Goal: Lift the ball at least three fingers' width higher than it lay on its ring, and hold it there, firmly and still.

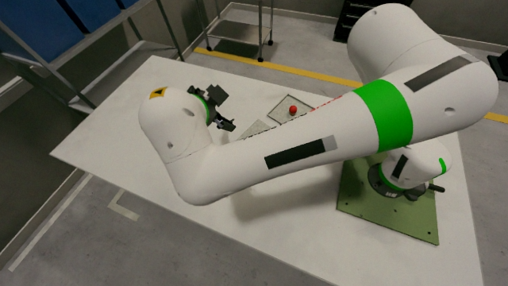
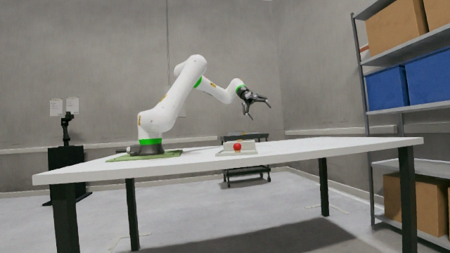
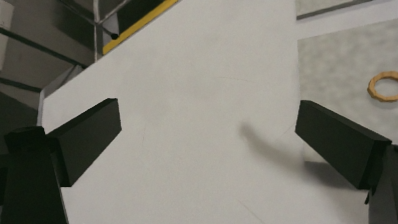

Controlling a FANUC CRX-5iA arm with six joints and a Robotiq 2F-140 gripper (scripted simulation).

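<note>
The table (image 1: 119, 131) is white and rectangular. At its left stands a shelf (image 1: 40, 59) holding blue bins (image 1: 32, 28).

The arm (image 1: 278, 143) reaches across the table from right to left in the top view. Its wrist end lies left of centre, well above the table surface.

The gripper (image 1: 224, 113) is open wide and holds nothing. In the exterior view the gripper (image 2: 256, 105) hangs in the air, high above the table (image 2: 316, 147), with its fingers spread. In the wrist view the two fingers stand far apart at the left and right edges, with bare table (image 3: 200, 100) between them.

Two grey tiles lie right of the gripper. The nearer tile (image 1: 254, 129) is partly hidden by the arm. In the wrist view this tile (image 3: 340, 65) carries a small tan ring (image 3: 384, 86), which is bare.

The farther tile (image 1: 290, 109) carries the ball (image 1: 293, 109). The ball is red and sits at the tile's centre. Its own ring cannot be made out. In the exterior view the ball (image 2: 237, 146) rests low on the tile (image 2: 236, 152), down and to the left of the gripper and well apart from it.

At far right the arm stands on a green base plate (image 1: 421, 226), which lies flat on the table. A yellow floor line (image 1: 278, 67) runs behind the table.
</note>
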